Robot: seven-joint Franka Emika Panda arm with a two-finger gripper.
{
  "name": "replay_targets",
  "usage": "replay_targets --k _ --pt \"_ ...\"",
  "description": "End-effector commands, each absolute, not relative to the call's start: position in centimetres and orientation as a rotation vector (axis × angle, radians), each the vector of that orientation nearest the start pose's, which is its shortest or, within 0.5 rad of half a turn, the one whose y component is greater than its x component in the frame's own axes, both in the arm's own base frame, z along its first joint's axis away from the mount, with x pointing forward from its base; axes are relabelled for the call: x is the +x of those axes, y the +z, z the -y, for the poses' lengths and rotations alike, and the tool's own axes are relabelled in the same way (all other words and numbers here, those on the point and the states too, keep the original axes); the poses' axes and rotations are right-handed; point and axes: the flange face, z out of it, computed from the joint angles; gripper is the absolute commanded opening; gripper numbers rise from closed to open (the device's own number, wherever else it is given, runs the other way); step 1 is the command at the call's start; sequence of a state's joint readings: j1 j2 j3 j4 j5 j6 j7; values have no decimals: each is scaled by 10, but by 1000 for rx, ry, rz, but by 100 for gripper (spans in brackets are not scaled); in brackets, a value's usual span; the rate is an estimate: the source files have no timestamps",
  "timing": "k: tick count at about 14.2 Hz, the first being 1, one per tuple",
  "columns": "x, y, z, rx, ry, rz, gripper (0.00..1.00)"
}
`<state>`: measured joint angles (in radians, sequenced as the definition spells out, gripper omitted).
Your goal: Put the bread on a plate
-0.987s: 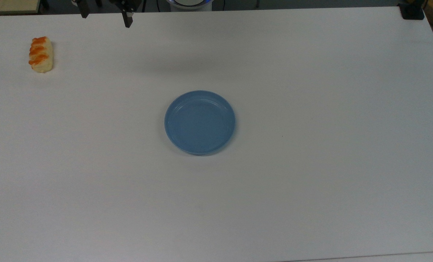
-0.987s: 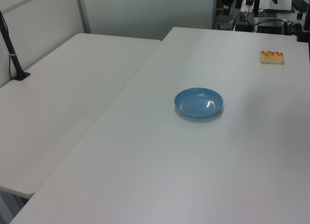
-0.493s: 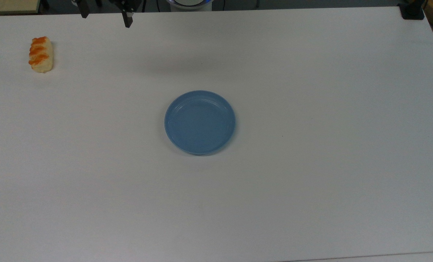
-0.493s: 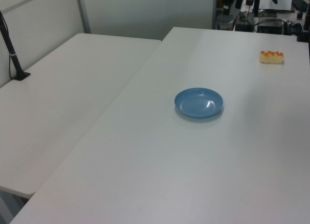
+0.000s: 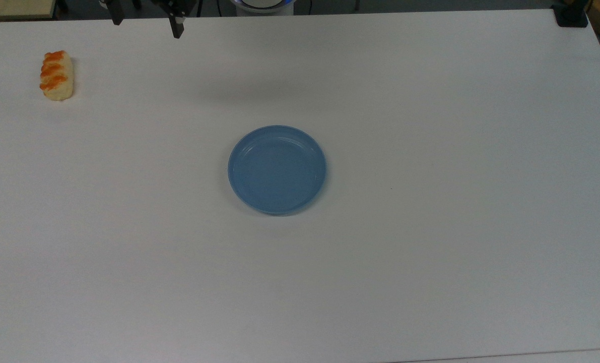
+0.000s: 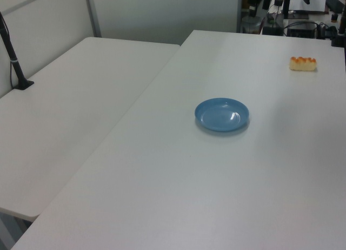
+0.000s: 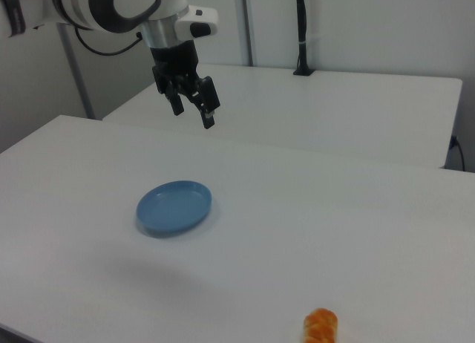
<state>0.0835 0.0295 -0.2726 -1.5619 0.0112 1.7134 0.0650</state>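
A: Has anything moved since a second ago?

B: No. In the top view the bread and the plate lie just where they did, and the gripper's two dark fingertips have not moved either.

A: Go across the top view from left to right, then.

B: Far left, close to the far edge, the bread (image 5: 56, 75) lies on the white table (image 5: 430, 126), its long side running near to far, with orange-brown twists across the cream top. To its right, at the top edge, is the gripper (image 5: 146, 22), with its fingers spread wide apart and nothing between them. Further right, about mid-table, sits the blue plate (image 5: 277, 170).

A: What is in the plate?

B: Nothing. Its inside is bare and glossy in all three views, and the bread lies well apart from it.

A: And the left view?

B: The plate (image 6: 222, 114) is at the middle and the bread (image 6: 303, 64) at the far right, near the table's right edge.

A: The right view?

B: The gripper (image 7: 193, 114) hangs from the white arm (image 7: 111, 5) high above the table, fingers open and pointing down. The plate (image 7: 174, 207) is below it, a little to the right view's left. The bread (image 7: 320, 326) lies at the near edge, to the right.
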Motion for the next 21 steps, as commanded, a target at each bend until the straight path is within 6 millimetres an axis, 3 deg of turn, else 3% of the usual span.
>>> replay_targets --k 1,15,17,19,21 --pt "561 628 104 -3116 -193 -378 100" --pt "563 621 106 -3146 -173 -325 100" --pt "560 621 113 -3148 -168 -313 100" --pt "549 616 127 -3169 -69 -191 100" --pt "527 606 164 -3181 57 58 100"
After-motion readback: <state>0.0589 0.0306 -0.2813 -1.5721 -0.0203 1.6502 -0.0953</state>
